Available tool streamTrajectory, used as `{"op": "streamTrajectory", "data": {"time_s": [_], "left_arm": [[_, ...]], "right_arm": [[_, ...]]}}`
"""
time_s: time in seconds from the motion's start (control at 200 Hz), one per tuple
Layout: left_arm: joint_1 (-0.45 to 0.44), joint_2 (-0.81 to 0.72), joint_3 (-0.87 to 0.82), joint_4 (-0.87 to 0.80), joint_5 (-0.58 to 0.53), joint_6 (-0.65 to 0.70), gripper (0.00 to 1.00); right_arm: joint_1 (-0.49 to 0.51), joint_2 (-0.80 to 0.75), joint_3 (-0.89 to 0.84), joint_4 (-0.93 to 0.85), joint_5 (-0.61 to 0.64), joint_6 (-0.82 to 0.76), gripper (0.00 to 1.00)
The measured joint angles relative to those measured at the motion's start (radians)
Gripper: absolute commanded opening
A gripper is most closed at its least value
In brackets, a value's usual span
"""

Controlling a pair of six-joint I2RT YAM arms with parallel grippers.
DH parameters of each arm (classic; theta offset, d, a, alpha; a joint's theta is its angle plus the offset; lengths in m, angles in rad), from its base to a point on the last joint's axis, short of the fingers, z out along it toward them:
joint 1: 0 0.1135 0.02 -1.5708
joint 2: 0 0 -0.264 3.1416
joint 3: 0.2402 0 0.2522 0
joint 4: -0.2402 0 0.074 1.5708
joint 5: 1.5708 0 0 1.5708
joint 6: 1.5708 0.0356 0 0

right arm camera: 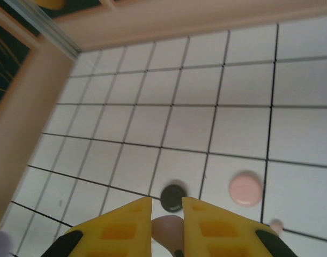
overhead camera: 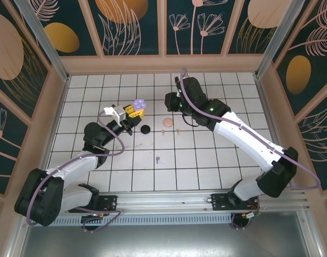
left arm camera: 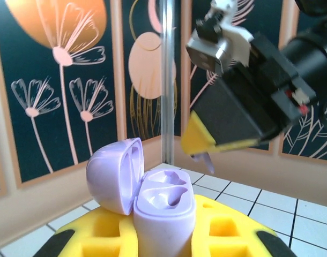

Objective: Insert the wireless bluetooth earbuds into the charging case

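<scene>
the lilac charging case (left arm camera: 164, 214) is smooth plastic with a soft satin sheen, and its moulded wells have the same finish. the yellow fingers (left arm camera: 107, 235) on either side of the case are matt plastic, pocked with square recesses. above the case, the lilac earbud (left arm camera: 207, 160) looks smooth and faintly glossy. under the case, the table (overhead camera: 206, 160) is glossy white tile with dark grout. behind the case stand a brushed metal post (left arm camera: 167, 80) and matt printed wall panels (left arm camera: 56, 80).

Left arm (overhead camera: 72, 168) and right arm (overhead camera: 249, 139): white shells, black joints and bases. A lilac cable (overhead camera: 118, 140) loops along each. Left gripper (overhead camera: 135, 109) and right gripper (overhead camera: 168, 101) carry yellow fingers (right arm camera: 115, 230) moulded with square pockets. A small green light (overhead camera: 210, 111) glows on the right arm.
</scene>
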Motion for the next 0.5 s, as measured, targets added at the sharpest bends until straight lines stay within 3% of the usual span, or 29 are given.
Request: {"op": "streamTrajectory", "data": {"time_s": [0.265, 0.5], "left_arm": [[-0.068, 0.031, 0.003, 0.019, -0.008, 0.134, 0.0], [-0.093, 0.105, 0.05, 0.043, -0.008, 0.156, 0.0]], "right_arm": [[0.0, -0.085, -0.019, 0.137, -0.112, -0.071, 0.18], [0.016, -0.134, -0.103, 0.268, -0.203, -0.103, 0.18]]}}
